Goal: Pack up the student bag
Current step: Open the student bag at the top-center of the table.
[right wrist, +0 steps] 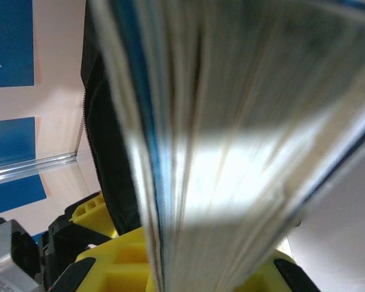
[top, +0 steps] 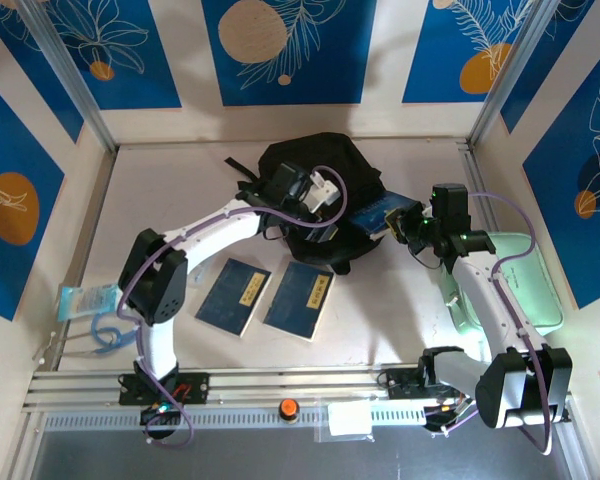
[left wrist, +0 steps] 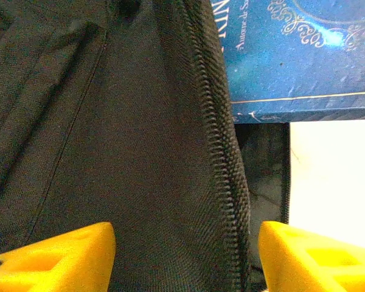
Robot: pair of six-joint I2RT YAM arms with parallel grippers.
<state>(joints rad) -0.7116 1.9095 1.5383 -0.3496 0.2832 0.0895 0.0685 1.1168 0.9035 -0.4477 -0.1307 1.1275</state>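
The student bag (top: pixel 310 150), a black fabric backpack, lies at the back middle of the table. My left gripper (top: pixel 315 195) sits on its right side; close up, black fabric and a zipper edge (left wrist: pixel 222 158) bulge between the yellow fingers of the left gripper (left wrist: pixel 185 255), which is closing on that fold. My right gripper (top: pixel 408 222) is shut on a blue book (top: pixel 380 212), holding it at the bag's right opening. The book's cover (left wrist: pixel 298 55) lies just past the zipper. In the right wrist view the book's page edges (right wrist: pixel 231 121) rise from the right gripper (right wrist: pixel 210 267), with the bag's edge (right wrist: pixel 106 152) on the left.
Two more blue books (top: pixel 234 295) (top: pixel 299 298) lie flat in front of the bag. A mint-green tray lies under the right arm. A pale blue packet (top: pixel 85 300) with a lanyard lies at the left edge. The walls are close on three sides.
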